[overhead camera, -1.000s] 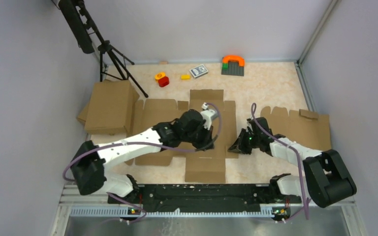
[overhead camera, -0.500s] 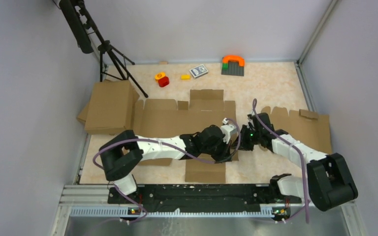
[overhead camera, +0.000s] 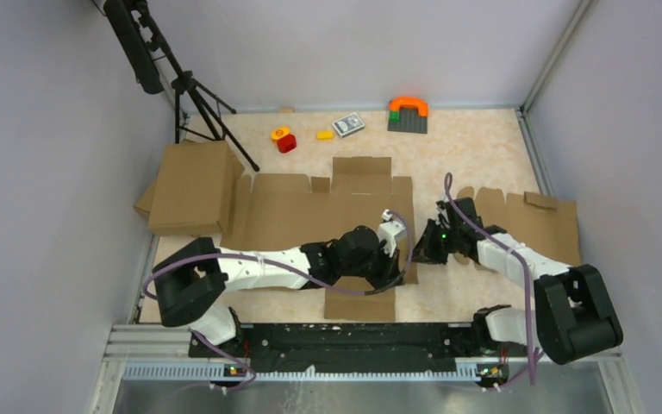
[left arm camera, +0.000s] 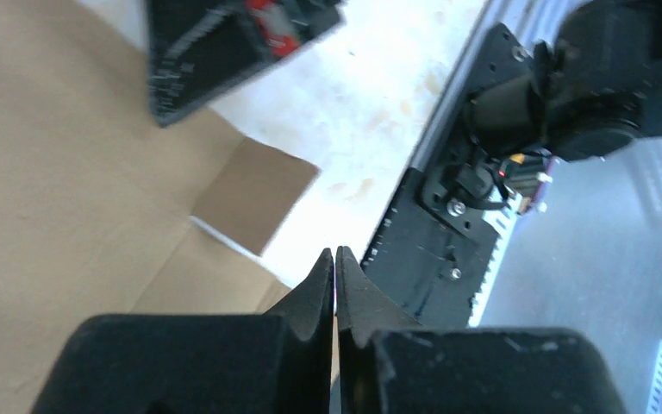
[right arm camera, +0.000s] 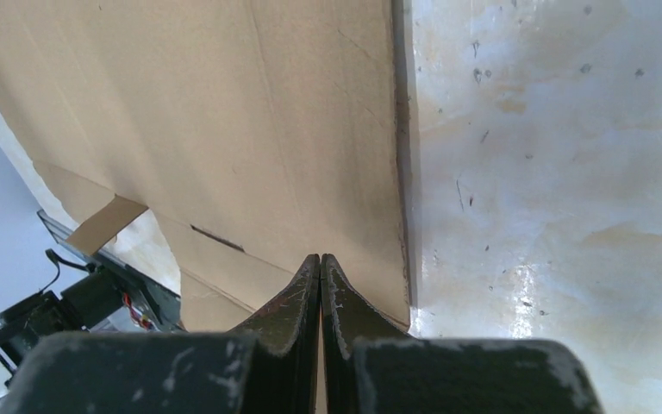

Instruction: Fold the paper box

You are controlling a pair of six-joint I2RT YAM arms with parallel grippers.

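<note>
**Box.** The box (overhead camera: pixel 302 211) is an unfolded die-cut sheet lying flat at the centre of the table (overhead camera: pixel 474 147). Its flaps spread to the far and near sides. One near flap (overhead camera: pixel 359 302) reaches toward the arm bases. No panel is raised.

**Left gripper.** The left gripper (overhead camera: pixel 390 276) is low over the near right part of the box. Its fingers are pressed together with nothing between them. In the wrist view the tips (left arm camera: pixel 334 253) point past the box edge toward the base rail, and a small tab (left arm camera: pixel 254 207) lies just ahead of them.

**Right gripper.** The right gripper (overhead camera: pixel 419 255) sits at the right edge of the box, near the left gripper. Its fingers are also pressed together and empty. In the wrist view the tips (right arm camera: pixel 321 257) lie over that edge close to a corner. Contact with the cardboard cannot be confirmed.

**Surroundings.**
- A closed carton (overhead camera: pixel 194 185) lies left of the box.
- A second blank (overhead camera: pixel 534 224) lies to the right, partly under the right arm.
- A tripod (overhead camera: pixel 194 95) stands at the far left.
- Small toys (overhead camera: pixel 284 138) and an orange arch (overhead camera: pixel 408 105) sit along the far edge.
</note>
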